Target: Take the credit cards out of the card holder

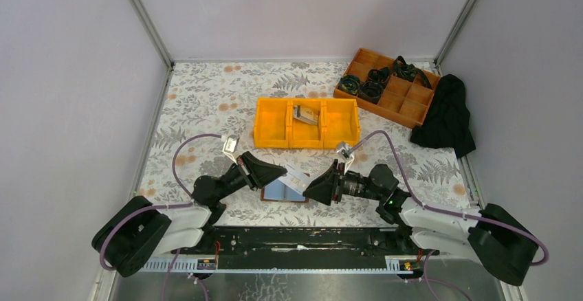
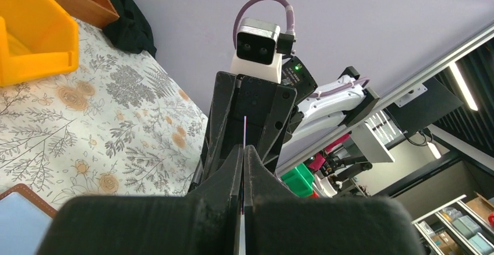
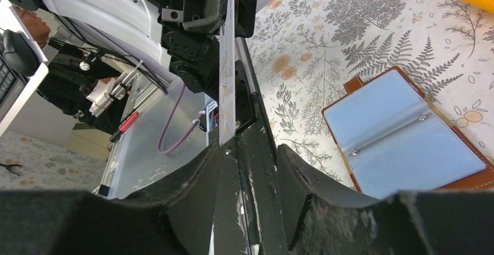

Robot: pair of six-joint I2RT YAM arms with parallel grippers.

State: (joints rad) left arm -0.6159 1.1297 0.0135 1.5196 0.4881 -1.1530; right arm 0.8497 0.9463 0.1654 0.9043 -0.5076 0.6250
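Left claw (image 1: 282, 172): we see it clenched on a card (image 3: 227, 63), high above the card holder (image 1: 282, 192).
Right claw (image 1: 309, 190): released, fingers parted around the card.

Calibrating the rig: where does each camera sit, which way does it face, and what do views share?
Top external: above and behind the robot, looking down on the table; left arm and right arm show.
Left wrist: on the left arm, looking along its shut left gripper at the right gripper.
Right wrist: on the right arm, facing the left gripper; its own gripper shows.
Shared: both wrist views show the credit card edge-on; top and right wrist, the open card holder.
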